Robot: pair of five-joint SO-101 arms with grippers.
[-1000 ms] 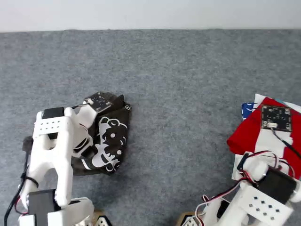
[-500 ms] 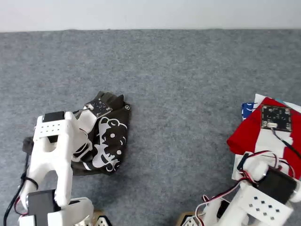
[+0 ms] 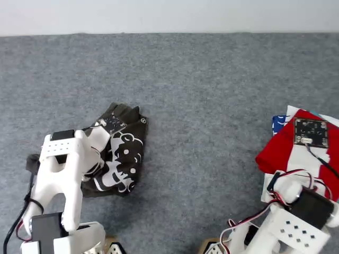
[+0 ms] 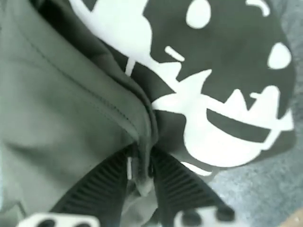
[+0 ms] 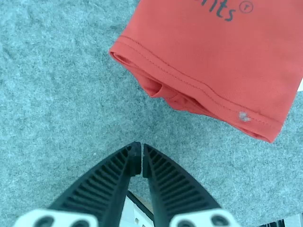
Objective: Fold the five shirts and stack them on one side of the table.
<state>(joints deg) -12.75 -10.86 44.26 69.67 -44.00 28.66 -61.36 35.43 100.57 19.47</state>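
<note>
A dark shirt with a white cartoon print (image 3: pixel 123 159) lies bunched on the grey table at the left. The left arm (image 3: pixel 63 169) stands over its near-left part. In the left wrist view my left gripper (image 4: pixel 140 158) is shut on a fold of this dark shirt (image 4: pixel 94 94). At the right edge lies a stack of folded shirts with a red one (image 3: pixel 296 151) on top. My right gripper (image 5: pixel 142 151) hangs shut with nothing in it, over bare carpet just beside the red shirt's (image 5: pixel 222 61) hem.
The grey felt table surface (image 3: pixel 212 95) stretches between the two shirts and to the back. A white wall (image 3: pixel 169 16) runs along the far edge. White and blue cloth (image 3: pixel 279 123) peeks from under the red shirt.
The left arm has barely moved, but its gripper has closed on the dark shirt's fold. The right arm has stayed still.
</note>
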